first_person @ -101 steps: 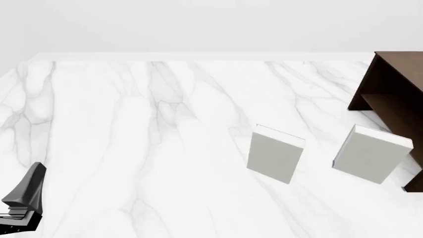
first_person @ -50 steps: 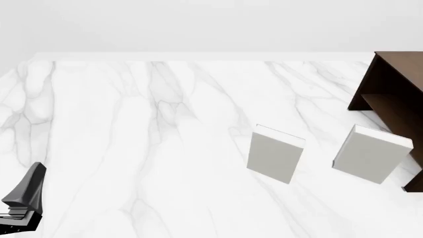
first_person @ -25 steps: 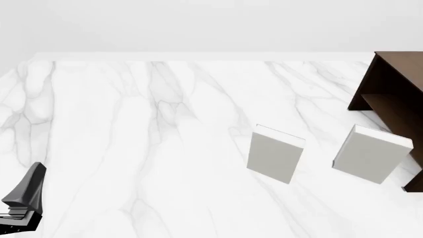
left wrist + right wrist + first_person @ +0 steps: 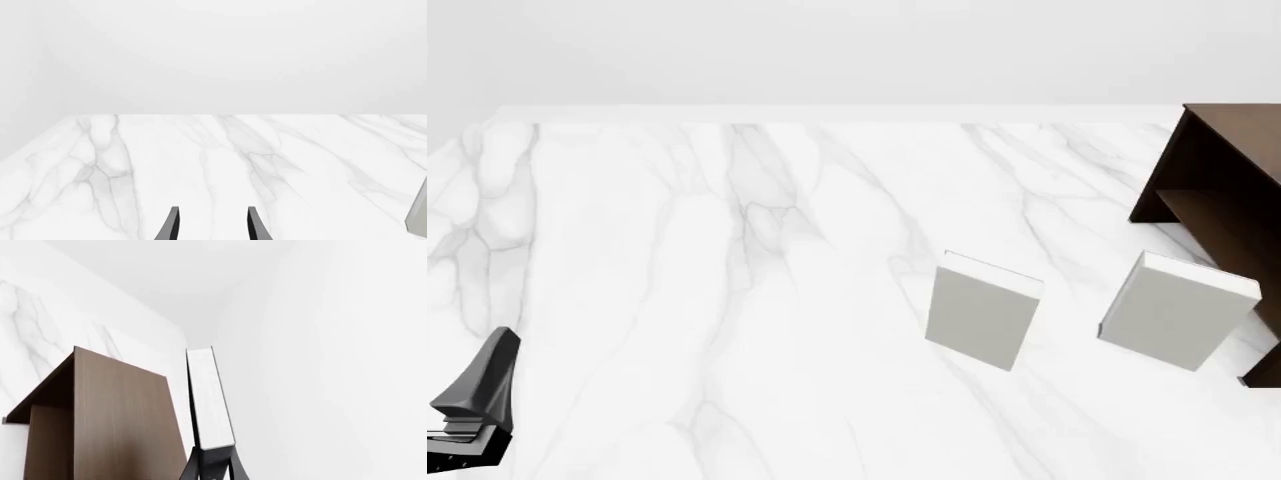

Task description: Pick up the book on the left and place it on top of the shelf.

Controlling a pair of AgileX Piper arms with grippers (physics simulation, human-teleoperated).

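White marble bench (image 4: 694,300) is lying under the shelf (image 4: 113,415); the right claw (image 4: 212,467), clamping the book (image 4: 210,400), is risking a slip, while the left claw (image 4: 210,227) is sitting apart.

The white marble table (image 4: 694,300) lies bare across its whole left and middle, open room for any reach. On the right, 2 upright pale grey books (image 4: 981,310) (image 4: 1177,310) stand apart with a clear lane between them. The right one sits just beside the dark brown wooden shelf (image 4: 1221,175), which blocks the far right edge.
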